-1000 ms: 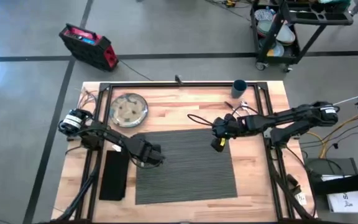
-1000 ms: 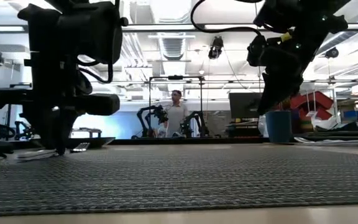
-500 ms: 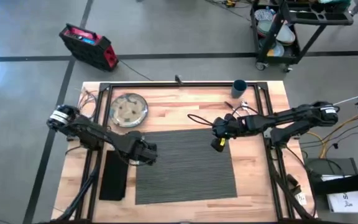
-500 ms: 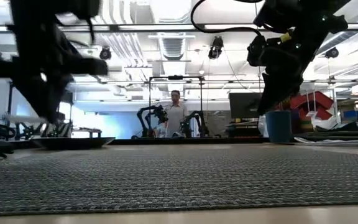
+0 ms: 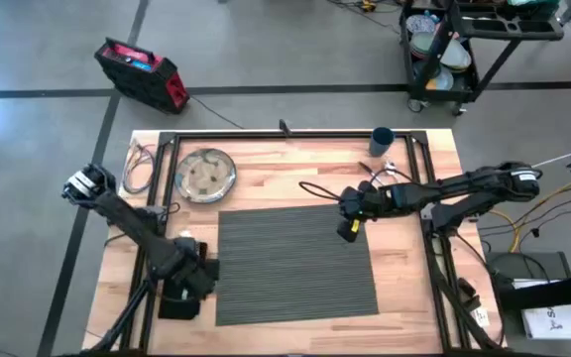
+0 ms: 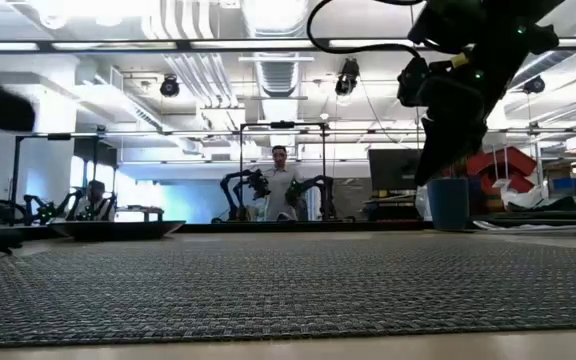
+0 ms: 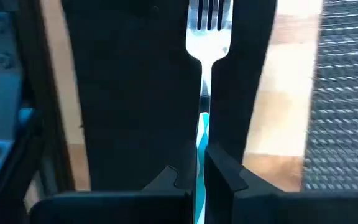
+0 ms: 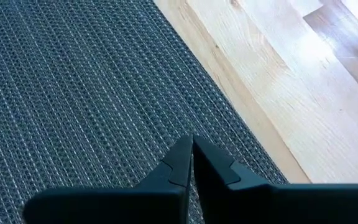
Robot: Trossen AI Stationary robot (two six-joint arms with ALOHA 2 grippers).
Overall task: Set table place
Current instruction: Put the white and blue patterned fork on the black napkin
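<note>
The placemat (image 5: 295, 264), dark grey and ribbed, lies in the middle of the tabletop (image 5: 404, 268) in the high view, bare of any dishes. At the lower left of the frame the left gripper (image 5: 198, 279) hangs over a black napkin (image 5: 173, 301) lying just beside the placemat's left edge. Its fingers (image 7: 219, 171) are pinched on the handle of a fork (image 7: 208, 37) (the handle has a teal stripe), tines pointing away over the napkin. Above, in the upper left, a round silvery plate (image 5: 205, 175) sits on the wood, apart from the placemat. Further right, the right gripper (image 5: 349, 227) hovers over the placemat's upper right corner, its fingers (image 8: 180, 163) closed together with nothing between them. Toward the upper right a dark blue cup (image 5: 382, 140) stands near the tabletop's far edge.
</note>
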